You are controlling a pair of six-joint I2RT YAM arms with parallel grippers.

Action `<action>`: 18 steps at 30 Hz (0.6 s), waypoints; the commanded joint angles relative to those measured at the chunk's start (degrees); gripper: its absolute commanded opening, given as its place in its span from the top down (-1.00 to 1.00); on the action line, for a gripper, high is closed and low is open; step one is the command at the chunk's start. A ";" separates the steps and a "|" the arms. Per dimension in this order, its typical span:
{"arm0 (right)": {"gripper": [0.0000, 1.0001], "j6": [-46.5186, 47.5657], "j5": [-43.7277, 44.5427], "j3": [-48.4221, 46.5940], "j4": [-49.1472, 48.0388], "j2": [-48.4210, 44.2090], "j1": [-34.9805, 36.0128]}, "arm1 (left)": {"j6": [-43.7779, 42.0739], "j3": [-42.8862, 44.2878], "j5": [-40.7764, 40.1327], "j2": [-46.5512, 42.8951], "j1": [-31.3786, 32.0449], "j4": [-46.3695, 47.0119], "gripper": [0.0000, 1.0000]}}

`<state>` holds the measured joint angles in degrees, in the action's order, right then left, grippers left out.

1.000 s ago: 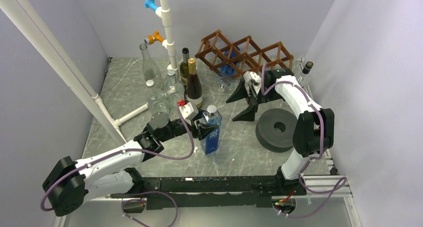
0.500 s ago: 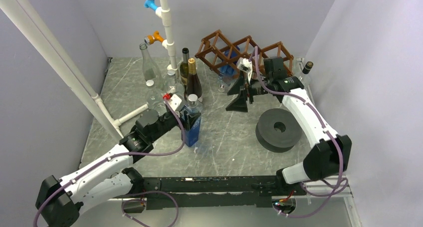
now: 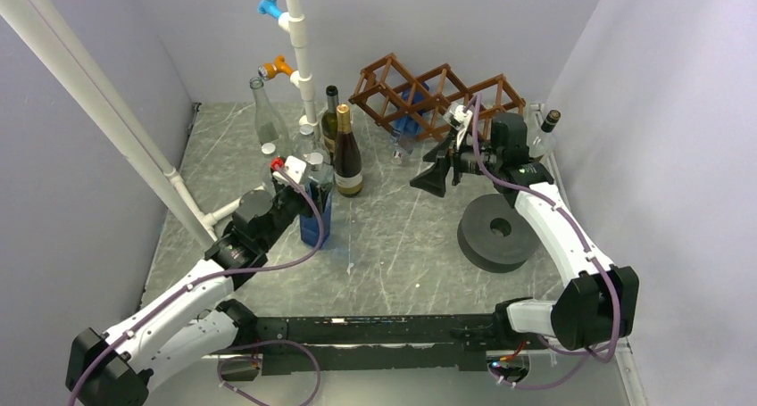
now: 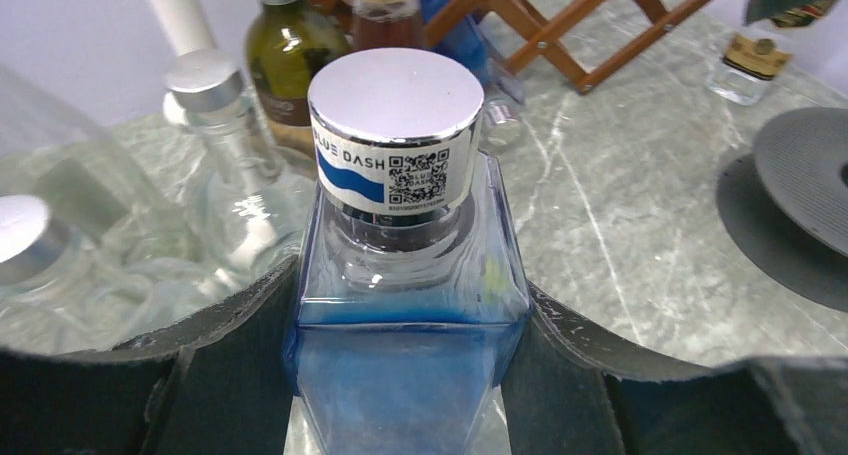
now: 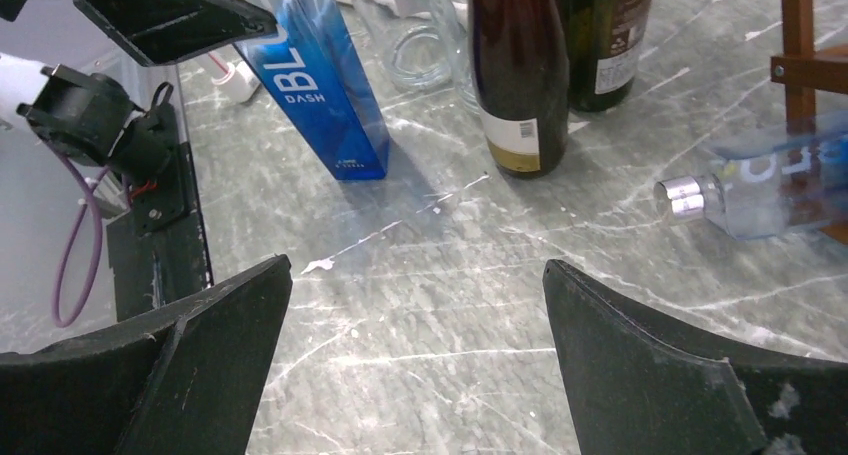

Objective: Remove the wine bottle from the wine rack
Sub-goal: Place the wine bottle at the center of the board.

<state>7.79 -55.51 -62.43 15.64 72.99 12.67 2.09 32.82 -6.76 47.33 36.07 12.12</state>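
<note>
My left claw (image 4: 408, 360) clamps the square blue bottle (image 3: 315, 220) at its shoulders. The bottle is upright just above the counter (image 3: 402, 250), beside the dark wine bottles (image 3: 346, 154) and apart from the wine rack (image 3: 437, 89). My right claw (image 5: 417, 267) hangs spread wide before the rack, where I see a second blue bottle (image 5: 775, 185) lying in a lower cell, cap outward.

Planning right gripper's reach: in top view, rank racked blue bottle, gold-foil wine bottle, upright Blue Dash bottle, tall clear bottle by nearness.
From right gripper:
1. Racked blue bottle, just behind.
2. Gold-foil wine bottle, left.
3. Upright Blue Dash bottle, nearer left.
4. Tall clear bottle, back left.
</note>
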 commanded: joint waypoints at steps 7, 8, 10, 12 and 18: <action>-0.99 -3.42 -1.52 2.76 -8.33 -1.28 -1.29 | -0.31 4.66 -8.74 -0.34 -4.24 15.18 1.00; -0.99 -3.40 -1.53 2.88 -8.43 -1.08 -1.31 | -0.18 4.49 -8.71 0.11 -4.66 16.08 1.00; -1.00 -3.29 -1.61 3.02 -8.49 -0.81 -1.27 | -0.24 4.39 -8.04 1.16 -5.48 17.97 1.00; -0.99 -3.31 -1.62 3.10 -8.63 -0.53 -1.32 | -0.55 4.57 -6.50 2.40 -6.18 19.82 1.00; -0.99 -3.18 -1.71 3.33 -8.61 -0.12 -1.33 | 0.77 5.24 -0.69 4.94 -8.93 22.17 1.00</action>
<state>5.28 -56.01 -59.29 9.74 73.06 11.49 2.26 32.88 -11.81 52.77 28.69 19.53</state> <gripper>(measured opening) 0.994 0.649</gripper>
